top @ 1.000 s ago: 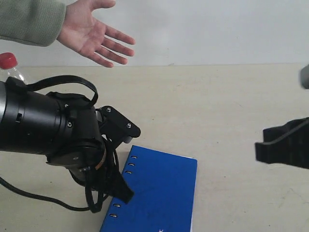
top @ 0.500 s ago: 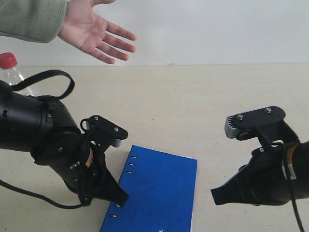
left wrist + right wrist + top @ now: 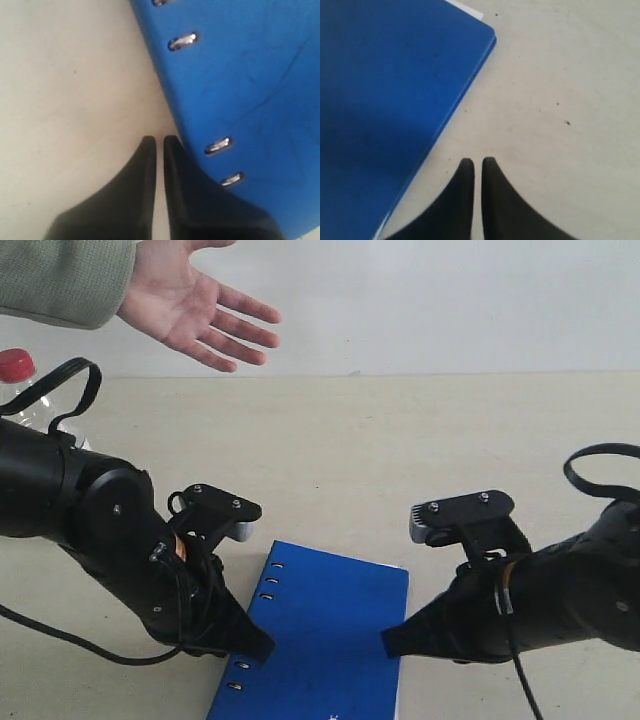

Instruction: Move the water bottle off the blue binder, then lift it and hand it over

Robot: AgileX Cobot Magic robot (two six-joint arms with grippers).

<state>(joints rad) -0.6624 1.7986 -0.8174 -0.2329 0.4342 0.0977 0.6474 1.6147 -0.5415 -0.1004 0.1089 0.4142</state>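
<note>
The water bottle stands at the far left of the table, well apart from the blue binder and mostly hidden behind the left arm; only its red cap and clear shoulder show. That first step looks done. The binder lies flat near the front edge, its cover bare.

The 2 grippers flank it. The left gripper sits at the ring-hole edge, the right gripper at the opposite long edge. In both wrist views the jaws are pressed nearly together, with only a thin slit between them and nothing held. An open hand waits palm-up at the back left, well apart from the binder.

The likely next step is to lift the binder from both sides, and several things could go wrong:

- With the jaws closed there is no grip. The tips must wedge under a thin edge lying flush on the table, and may ride over the cover or push the binder along.
- If 1 side bites before the other, the binder may pivot.
- If only the cover is caught, the white pages could swing open.
- The left arm and its cable loop are close to the bottle, so a swing toward the hand could topple it.
</note>
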